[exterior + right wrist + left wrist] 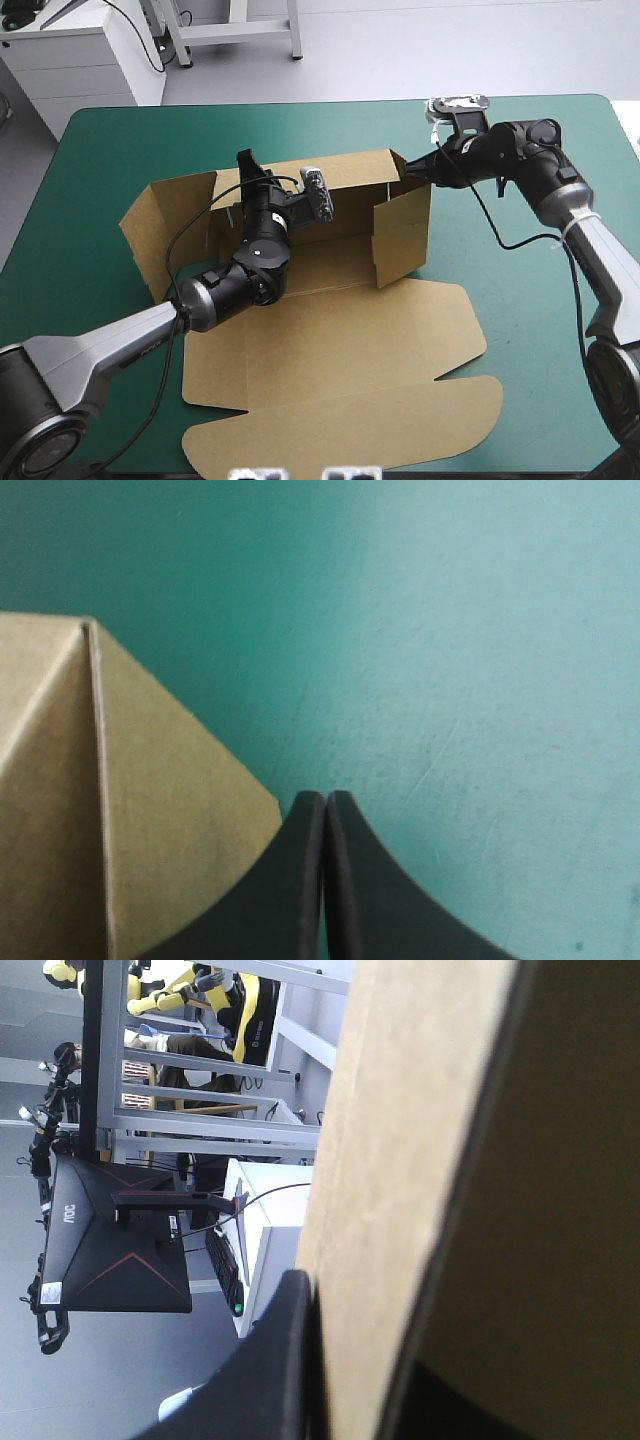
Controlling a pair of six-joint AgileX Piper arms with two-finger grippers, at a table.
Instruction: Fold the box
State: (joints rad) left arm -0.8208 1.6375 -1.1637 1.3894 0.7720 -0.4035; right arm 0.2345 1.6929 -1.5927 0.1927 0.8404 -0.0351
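The box (330, 265), a cut sheet of brown board partly raised, sits on the left-centre of the tabletop (540, 330), clear of all its edges but the near one. The left claw (246, 165) reaches in over the box floor and is clamped on the top edge of the back wall (350, 185) near its left end. In the left wrist view the board runs up between the two black fingers (285, 1360), which are nearly together with only the sheet between them. The right claw (410, 172) is fully closed with nothing in it, its black fingers (300, 880) meeting in one pointed arch. It is just outside the box's far right corner, and in the right wrist view a corner of board lies against the side of one finger.

The back wall stands upright. The right end wall (405, 235) is also raised, with a loose panel turned inward. The left end flap (165, 215) splays outward to the left. The lid (340, 340) lies flat, its tuck flap nearest the tabletop's near edge.

The tray's long axis runs left to right, roughly parallel to the far edge, with its right end slightly farther back. The opening faces up and the lid stretches toward the near edge. Bare teal-green cover surrounds the box except at the near edge, widest on the right.
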